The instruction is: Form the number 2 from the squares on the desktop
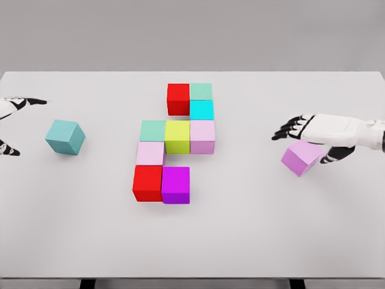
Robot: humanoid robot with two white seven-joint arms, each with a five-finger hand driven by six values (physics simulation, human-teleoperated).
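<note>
The right hand [313, 141] is open over the half-covered violet cube [301, 158]; the left hand [11, 123], cropped at the frame edge, spreads wide.

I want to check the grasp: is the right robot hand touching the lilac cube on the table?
Cannot tell. In the head view the right robot hand overlaps the lilac cube from above, with fingers open, but no contact or gap shows plainly.

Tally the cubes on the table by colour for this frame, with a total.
Red: 2
Mint green: 2
Cyan: 1
Yellow-green: 1
Pale pink: 2
Magenta: 1
Teal: 1
Lilac: 1
Total: 11
</note>
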